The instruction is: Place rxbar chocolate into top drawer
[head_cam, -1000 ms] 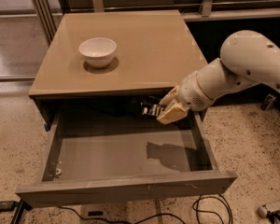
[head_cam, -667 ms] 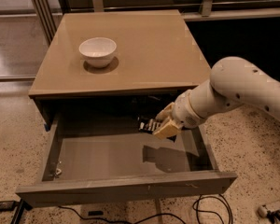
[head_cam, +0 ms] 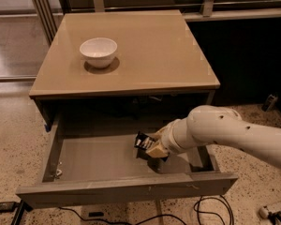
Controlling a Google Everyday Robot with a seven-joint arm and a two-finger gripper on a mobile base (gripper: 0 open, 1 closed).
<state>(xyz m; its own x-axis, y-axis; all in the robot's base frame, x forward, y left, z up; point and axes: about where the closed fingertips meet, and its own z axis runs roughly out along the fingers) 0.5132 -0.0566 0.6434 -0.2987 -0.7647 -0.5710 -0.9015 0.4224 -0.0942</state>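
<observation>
Chocolate bar: the chocolate bar (head_cam: 141, 141) is held in the air just above the floor of the open top drawer (head_cam: 91, 159), right of the middle. It is tilted, with its black wrapper and white lettering poking out to the left of the fingers.
Gripper: the gripper (head_cam: 148, 146) is inside the drawer opening and its fingers are clamped on the bar's right end.
Step in hand: lowering the bar for release, as I read it.
How to do it well: keep descending until the bar is close to the grey bottom, level it out, then let go so it drops flat rather than on an edge. Stay away from the front panel (head_cam: 126, 190) and the right wall so the bar lands well inside.
Arm: the white arm (head_cam: 225, 130) reaches in over the drawer's right front corner and should lift straight out afterwards.
Table: the white bowl (head_cam: 98, 51) sits on the table (head_cam: 154, 46), well apart from the work.
Change from a second ago: the gripper and bar were then up near the back of the drawer, just under the table edge. They are now lower, nearer the front and a little to the left. The bowl has not moved.
</observation>
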